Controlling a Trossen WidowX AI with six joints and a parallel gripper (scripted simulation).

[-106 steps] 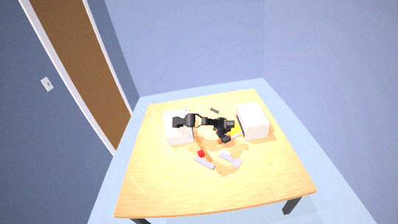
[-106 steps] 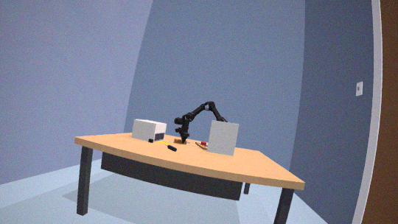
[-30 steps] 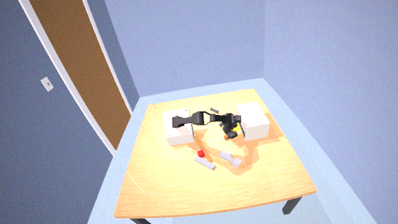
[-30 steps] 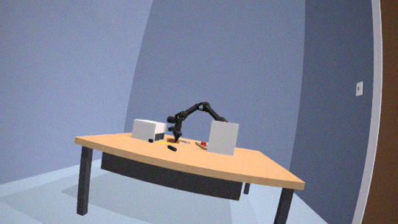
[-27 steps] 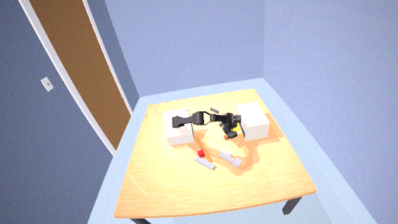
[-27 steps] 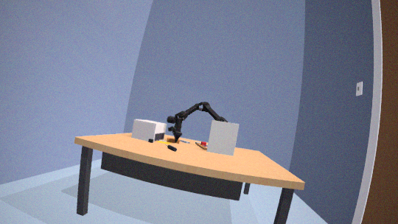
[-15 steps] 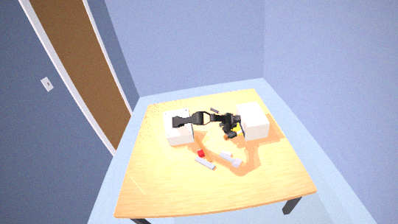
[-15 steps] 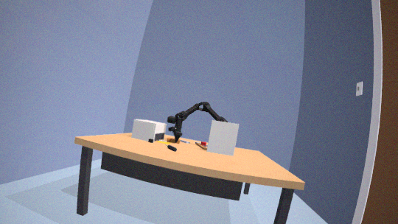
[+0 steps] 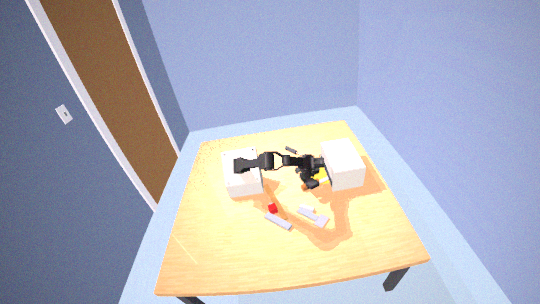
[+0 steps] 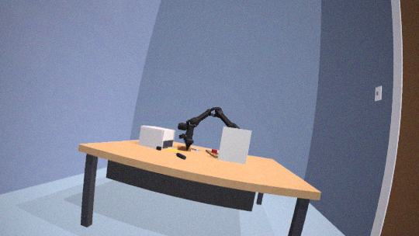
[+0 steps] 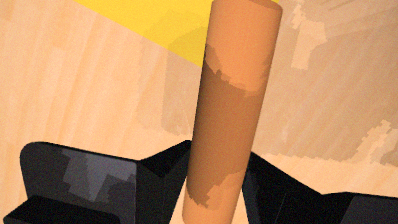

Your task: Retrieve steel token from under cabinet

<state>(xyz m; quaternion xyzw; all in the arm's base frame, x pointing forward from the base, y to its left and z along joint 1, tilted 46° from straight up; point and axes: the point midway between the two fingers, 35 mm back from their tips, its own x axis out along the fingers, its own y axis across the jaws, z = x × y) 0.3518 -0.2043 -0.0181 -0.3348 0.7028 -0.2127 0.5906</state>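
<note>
The white cabinet (image 9: 343,165) (image 10: 151,137) stands at the right of the table in the top view, with a dark opening low on its front in the exterior view. The yellow marked area (image 9: 320,173) (image 10: 171,150) (image 11: 145,17) lies in front of it, partly hidden by the arm. My gripper (image 9: 307,185) (image 10: 188,147) (image 11: 216,151) is shut on an orange-brown round rod (image 11: 235,90), low over the table beside the yellow area. The rod's upper end in the wrist view overlaps the yellow. The rod's far end is in the wrist view. I cannot make out the steel token.
A red cube (image 9: 272,208) (image 10: 214,150) and a grey bar (image 9: 278,221) lie near the table's middle, with a pale grey piece (image 9: 313,215) to their right. A dark object (image 9: 291,149) (image 10: 181,156) lies on the arm's other side. The white box (image 9: 243,175) (image 10: 234,145) stands under the arm's base.
</note>
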